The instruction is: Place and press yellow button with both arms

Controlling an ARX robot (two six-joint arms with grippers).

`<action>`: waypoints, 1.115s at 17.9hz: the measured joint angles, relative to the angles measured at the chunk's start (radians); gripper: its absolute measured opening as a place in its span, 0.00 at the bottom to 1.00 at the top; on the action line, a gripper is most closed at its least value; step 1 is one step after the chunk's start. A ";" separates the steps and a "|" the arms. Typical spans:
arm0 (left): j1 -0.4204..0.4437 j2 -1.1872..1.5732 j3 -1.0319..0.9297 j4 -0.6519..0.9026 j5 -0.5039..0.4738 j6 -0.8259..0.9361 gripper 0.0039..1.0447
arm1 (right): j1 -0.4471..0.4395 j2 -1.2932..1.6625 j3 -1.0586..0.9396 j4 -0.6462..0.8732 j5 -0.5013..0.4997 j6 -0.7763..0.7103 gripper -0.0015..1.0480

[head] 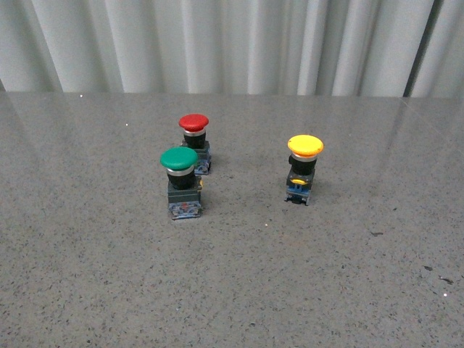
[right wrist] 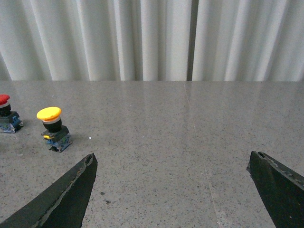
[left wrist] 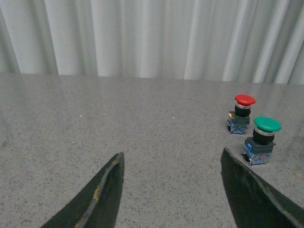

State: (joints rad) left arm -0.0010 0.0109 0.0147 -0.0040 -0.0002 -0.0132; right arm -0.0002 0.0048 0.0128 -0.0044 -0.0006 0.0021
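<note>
Grey table (head: 109, 290) before pale curtains (head: 217, 43) bears the yellow button (head: 305, 147); left tool (left wrist: 172, 154) and right tool (right wrist: 173, 156) gape empty

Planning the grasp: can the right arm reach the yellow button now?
Likely yes: the yellow button stands clear of the green button and red button, and nothing lies between it and the open right gripper.
</note>
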 joint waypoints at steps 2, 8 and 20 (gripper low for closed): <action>0.000 0.000 0.000 0.000 0.000 0.000 0.74 | 0.000 0.000 0.000 0.000 0.000 0.000 0.94; 0.000 0.000 0.000 0.000 0.000 0.003 0.94 | -0.007 0.087 0.026 -0.004 -0.083 0.091 0.94; 0.000 0.000 0.000 0.000 0.000 0.003 0.94 | 0.458 1.334 0.685 0.613 0.063 0.073 0.94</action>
State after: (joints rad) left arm -0.0010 0.0109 0.0147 -0.0040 -0.0002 -0.0105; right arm 0.4580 1.3388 0.6979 0.6086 0.0620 0.0750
